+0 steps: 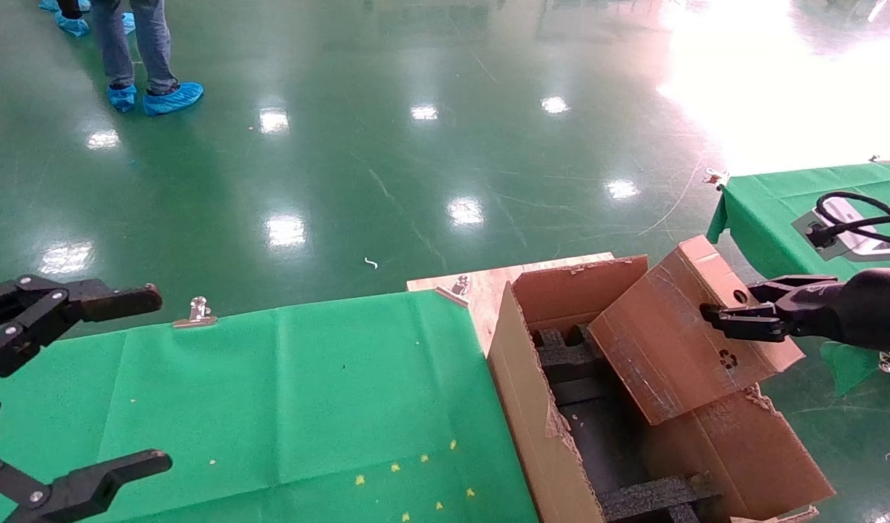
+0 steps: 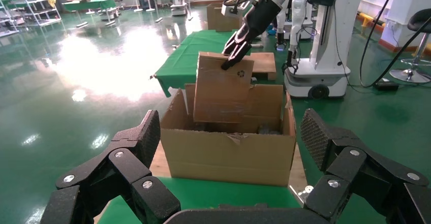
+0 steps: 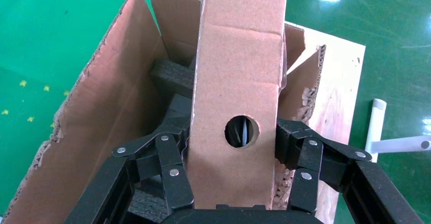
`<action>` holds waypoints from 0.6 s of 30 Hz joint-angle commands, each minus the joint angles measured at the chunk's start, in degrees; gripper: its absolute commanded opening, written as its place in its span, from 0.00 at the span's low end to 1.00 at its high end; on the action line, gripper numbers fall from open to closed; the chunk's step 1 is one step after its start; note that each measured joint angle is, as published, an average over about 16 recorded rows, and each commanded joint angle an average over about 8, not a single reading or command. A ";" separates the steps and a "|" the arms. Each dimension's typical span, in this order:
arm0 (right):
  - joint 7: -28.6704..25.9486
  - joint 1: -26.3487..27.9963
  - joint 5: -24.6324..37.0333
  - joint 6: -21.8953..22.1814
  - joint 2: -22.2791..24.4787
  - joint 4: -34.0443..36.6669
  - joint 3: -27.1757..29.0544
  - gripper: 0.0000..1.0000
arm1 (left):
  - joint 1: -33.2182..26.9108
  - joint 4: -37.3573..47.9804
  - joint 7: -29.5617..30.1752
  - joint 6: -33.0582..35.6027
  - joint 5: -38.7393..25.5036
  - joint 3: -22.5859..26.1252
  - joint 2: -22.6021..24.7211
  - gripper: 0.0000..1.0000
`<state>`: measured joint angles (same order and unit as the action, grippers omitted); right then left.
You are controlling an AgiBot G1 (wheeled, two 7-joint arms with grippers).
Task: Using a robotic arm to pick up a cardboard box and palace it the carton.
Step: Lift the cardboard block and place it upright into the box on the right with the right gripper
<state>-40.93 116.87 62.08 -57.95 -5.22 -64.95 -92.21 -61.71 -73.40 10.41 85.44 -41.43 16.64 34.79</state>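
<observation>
The right gripper [image 1: 731, 321] clamps the tilted cardboard box [image 1: 677, 334] above the carton [image 1: 532, 407]; level it, lower between foam inserts [image 1: 568, 359]. Left gripper [image 1: 89, 385] idles wide open, empty.

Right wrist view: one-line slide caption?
Right gripper clamps the cardboard box above the open carton and its foam inserts.

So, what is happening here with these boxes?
The right gripper is shut on the small cardboard box and holds it tilted over the large open carton, its lower end already inside, above the black foam inserts. The left gripper is open and idle over the green tablecloth.
</observation>
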 commanded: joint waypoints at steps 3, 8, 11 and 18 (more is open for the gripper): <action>0.39 0.18 0.00 -0.39 -0.32 0.68 0.14 0.00 | 0.00 0.00 0.00 0.00 0.00 0.00 0.00 1.00; 0.64 0.33 -0.04 -0.73 -0.58 1.25 0.26 0.00 | 0.00 0.00 0.00 0.01 0.00 -0.01 0.00 1.00; 0.47 0.28 -0.06 -0.71 -0.65 1.48 0.22 0.00 | -0.01 0.01 0.00 0.01 0.00 0.00 0.00 1.00; -2.15 -0.67 1.12 1.20 -0.54 0.51 -0.69 0.00 | -0.02 0.04 -0.02 0.02 0.01 0.02 0.00 1.00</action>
<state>-43.70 116.18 63.76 -56.31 -5.53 -64.99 -92.98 -61.73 -73.37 10.39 85.46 -41.42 16.66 34.79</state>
